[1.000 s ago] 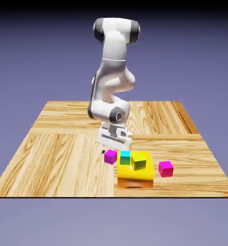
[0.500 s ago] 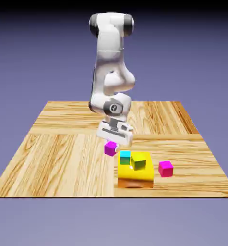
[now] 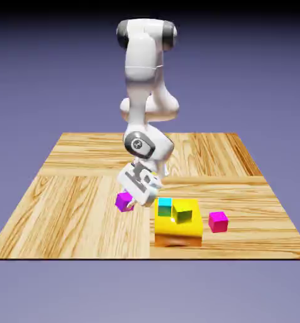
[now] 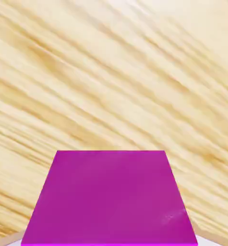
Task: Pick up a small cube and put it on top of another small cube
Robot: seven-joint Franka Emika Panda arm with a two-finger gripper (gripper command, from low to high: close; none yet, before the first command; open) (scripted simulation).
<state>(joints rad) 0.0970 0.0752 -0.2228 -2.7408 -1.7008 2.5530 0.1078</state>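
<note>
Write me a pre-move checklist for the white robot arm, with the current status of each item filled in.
1. Small violet-magenta cube held in the two-finger gripper: ok, it fills the space between the fingertips.
2. Held cube above its target: not ok, it is off to the exterior view's left.
3. Small cyan-teal cube bare on top: ok.
4. Hot-pink small cube away from the gripper: ok, beyond the big yellow block.
5. Held cube's clearance from the wooden table: cannot tell.
</note>
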